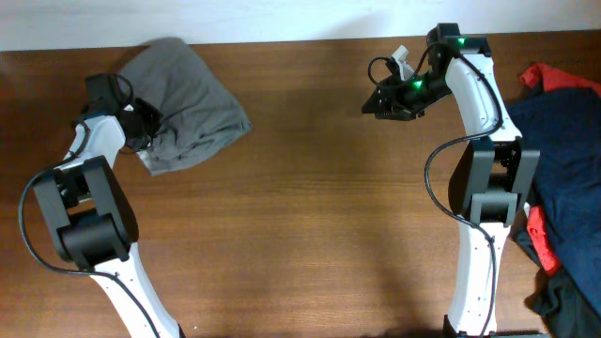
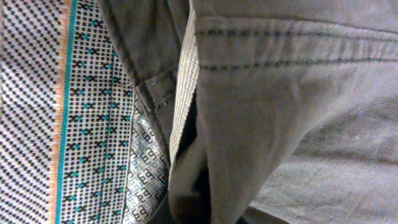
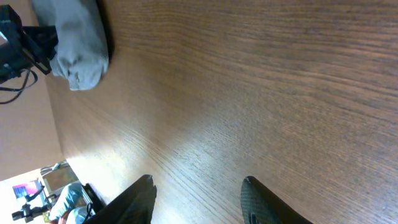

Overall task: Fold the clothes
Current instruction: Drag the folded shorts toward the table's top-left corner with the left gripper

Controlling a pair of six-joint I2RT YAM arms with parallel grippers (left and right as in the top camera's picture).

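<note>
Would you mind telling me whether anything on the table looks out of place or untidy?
The grey-olive woven garment lies folded over with some creases at the far left of the brown wooden table, its patterned inner lining exposed, not quite flat for folding.

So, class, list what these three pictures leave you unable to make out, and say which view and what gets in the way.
Left hand: fingers buried in the grey garment, overhead; left wrist view shows only cloth.
Garment's full shape: folded over and partly hidden by the left gripper, overhead.
Navy garment and red cloth: cut by the overhead's right edge.
Right hand: finger bases cut by the bottom edge, right wrist.
</note>
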